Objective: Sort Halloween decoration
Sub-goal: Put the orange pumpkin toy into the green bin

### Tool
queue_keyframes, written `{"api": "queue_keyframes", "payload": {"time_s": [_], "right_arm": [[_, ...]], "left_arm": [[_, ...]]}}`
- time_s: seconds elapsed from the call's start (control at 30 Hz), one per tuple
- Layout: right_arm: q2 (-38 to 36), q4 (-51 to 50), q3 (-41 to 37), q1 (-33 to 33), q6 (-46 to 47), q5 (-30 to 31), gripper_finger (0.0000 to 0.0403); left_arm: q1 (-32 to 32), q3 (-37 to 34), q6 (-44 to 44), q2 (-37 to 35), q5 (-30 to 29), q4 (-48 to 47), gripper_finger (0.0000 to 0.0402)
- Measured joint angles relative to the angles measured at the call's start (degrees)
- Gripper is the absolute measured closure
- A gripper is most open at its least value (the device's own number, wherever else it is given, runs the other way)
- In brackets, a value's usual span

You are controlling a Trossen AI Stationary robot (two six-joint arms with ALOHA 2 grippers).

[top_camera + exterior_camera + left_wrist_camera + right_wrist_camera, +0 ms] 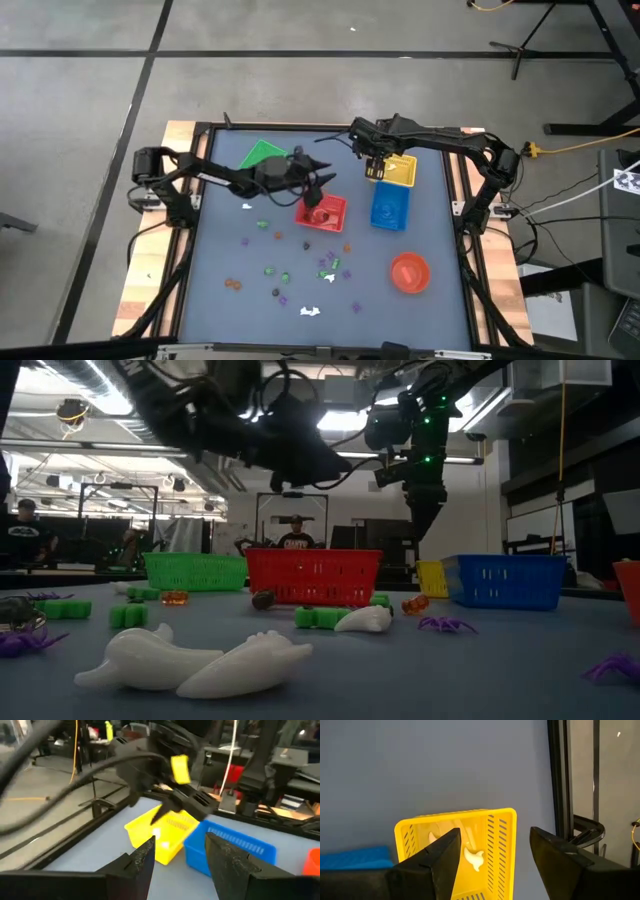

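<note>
Grey-blue tabletop (230, 310): right gripper (492, 852) spread empty over yellow slatted plastic basket (502, 827), drop apparently done; left gripper (180, 857) also apart. Next, fetch another scattered trinket (310, 311).

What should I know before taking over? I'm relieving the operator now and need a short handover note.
Right gripper: open, empty, hanging above the yellow basket, which already holds white trinkets.
Left gripper: open, empty, raised over the red basket.
Green basket and blue basket sit on the far half of the table; the red bowl is nearer the front right.
Left to do: many trinkets are still loose on the mat, among them a white ghost, green pieces, purple pieces and an orange one.
</note>
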Motion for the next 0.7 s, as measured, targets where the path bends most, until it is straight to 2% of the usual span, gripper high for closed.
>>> {"api": "queue_keyframes", "payload": {"time_s": [0.17, 0.4, 0.57, 0.7], "right_arm": [[0.0, -0.2, 0.0, 0.0, 1.3, 0.0, 0.0166], [0.0, -0.5, 0.0, 0.0, 3.5, 0.0, 0.0166], [0.0, -0.5, 0.0, 0.0, 3.6, 0.0, 0.0166], [0.0, -1.7, 0.0, 0.0, 5.5, 0.0, 0.0166]], "left_arm": [[3.7, 7.6, 0.0, 0.0, 3.3, -18.0, 0.0247], [9.5, 21.3, 0.2, 0.0, 4.3, -49.1, 0.0247], [14.3, 28.0, 4.3, 0.0, 4.5, -62.8, 0.0247], [17.9, 30.1, 5.9, 0.0, 4.6, -67.1, 0.0247]]}}
